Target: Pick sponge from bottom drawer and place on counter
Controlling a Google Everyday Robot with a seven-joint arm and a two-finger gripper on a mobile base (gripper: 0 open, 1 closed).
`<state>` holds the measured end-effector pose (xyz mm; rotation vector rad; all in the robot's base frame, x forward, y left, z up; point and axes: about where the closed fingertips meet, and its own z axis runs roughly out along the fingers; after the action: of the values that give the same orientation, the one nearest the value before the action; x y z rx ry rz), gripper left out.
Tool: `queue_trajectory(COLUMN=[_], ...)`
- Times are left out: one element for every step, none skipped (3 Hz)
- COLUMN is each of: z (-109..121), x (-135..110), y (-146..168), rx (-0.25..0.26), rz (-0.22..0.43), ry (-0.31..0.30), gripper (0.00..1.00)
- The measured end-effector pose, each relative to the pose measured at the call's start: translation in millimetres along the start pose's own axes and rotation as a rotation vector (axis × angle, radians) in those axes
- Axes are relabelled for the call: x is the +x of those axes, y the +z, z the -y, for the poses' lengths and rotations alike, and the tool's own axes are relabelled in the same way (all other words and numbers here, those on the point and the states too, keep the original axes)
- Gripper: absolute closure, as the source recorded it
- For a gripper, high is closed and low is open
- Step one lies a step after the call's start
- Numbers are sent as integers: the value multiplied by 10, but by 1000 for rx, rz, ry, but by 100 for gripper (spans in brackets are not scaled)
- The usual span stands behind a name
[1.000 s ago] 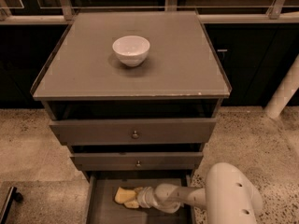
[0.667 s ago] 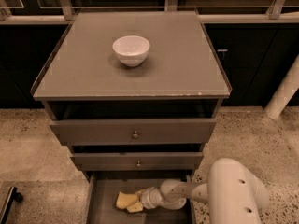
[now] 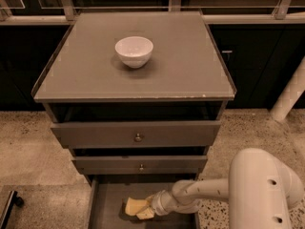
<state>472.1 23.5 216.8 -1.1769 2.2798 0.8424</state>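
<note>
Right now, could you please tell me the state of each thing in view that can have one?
bottom drawer: pulled open.
middle drawer: looks slightly ajar.
top drawer: looks slightly ajar.
hand: closed on the sponge, lifting it from the bottom drawer.
sponge: held in the hand, being lifted from the bottom drawer, not yet on the counter.
white bowl: upright on the counter, looks empty.
</note>
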Motion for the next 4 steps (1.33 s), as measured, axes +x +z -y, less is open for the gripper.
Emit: queue_trajectory(z=[-52,-4,62,62], x=[-124,-349,-671,-672], y=[-392,-754,-1017,-1017], rx=[82,142,181,181], rz=[-48,-56,-48,-48], ry=[-16,-57,-115,-115], gripper=[100,100,100,100])
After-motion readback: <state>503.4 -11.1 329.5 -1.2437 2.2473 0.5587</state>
